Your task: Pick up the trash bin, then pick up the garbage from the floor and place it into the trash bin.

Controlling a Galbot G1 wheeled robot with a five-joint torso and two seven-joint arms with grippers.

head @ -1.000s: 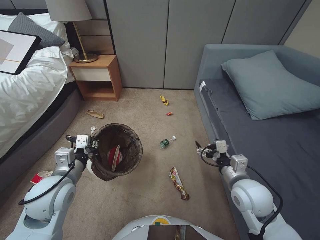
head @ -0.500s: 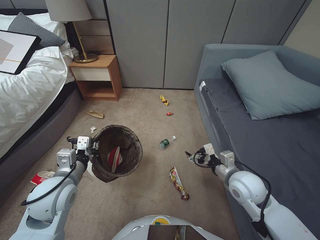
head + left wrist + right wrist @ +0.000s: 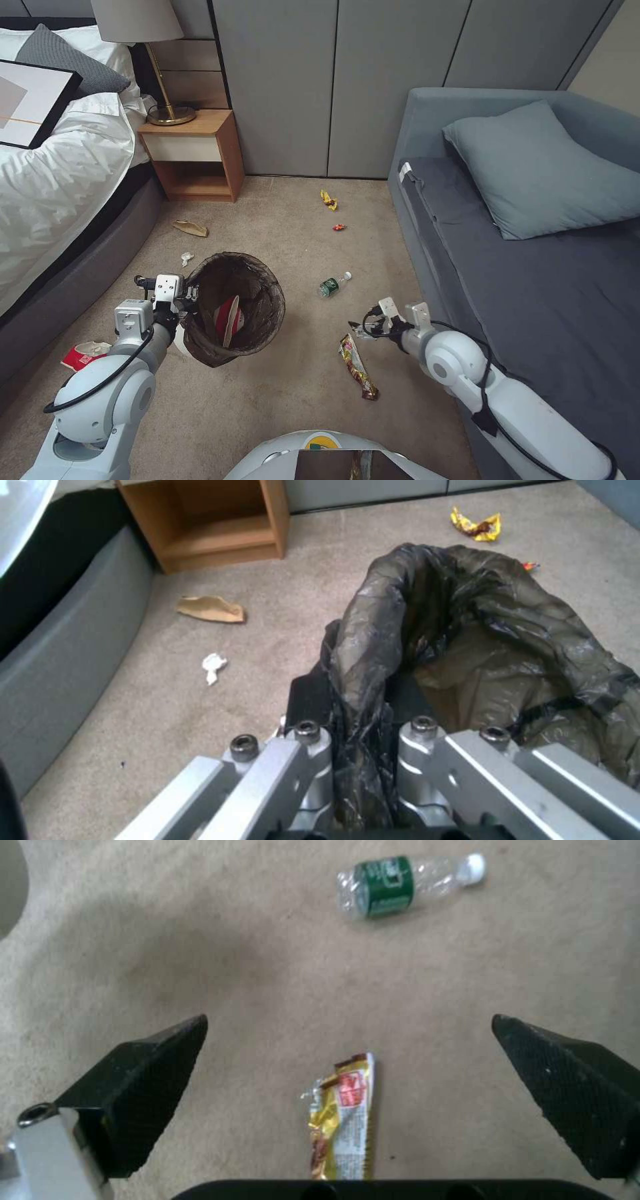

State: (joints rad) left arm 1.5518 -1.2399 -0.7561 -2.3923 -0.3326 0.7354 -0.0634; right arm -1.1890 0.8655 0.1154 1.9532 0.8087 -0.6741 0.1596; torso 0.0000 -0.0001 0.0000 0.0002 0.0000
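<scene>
My left gripper is shut on the rim of the trash bin, pinching its dark liner and holding the bin off the floor. A red and white packet lies inside. My right gripper hangs open low over the carpet, its fingertips spread above the top end of a yellow-brown wrapper. A clear bottle lies just beyond. More garbage: tan paper, white tissue, a yellow wrapper, a small red scrap, a red packet.
A bed with white bedding runs along the left. A wooden nightstand with a lamp stands at the back left. The grey sofa borders the carpet on the right, close to my right arm. Grey wall panels close the back.
My right arm has swung down and leftward from the sofa's edge to just above the yellow-brown wrapper. The left arm with the bin has barely moved.
</scene>
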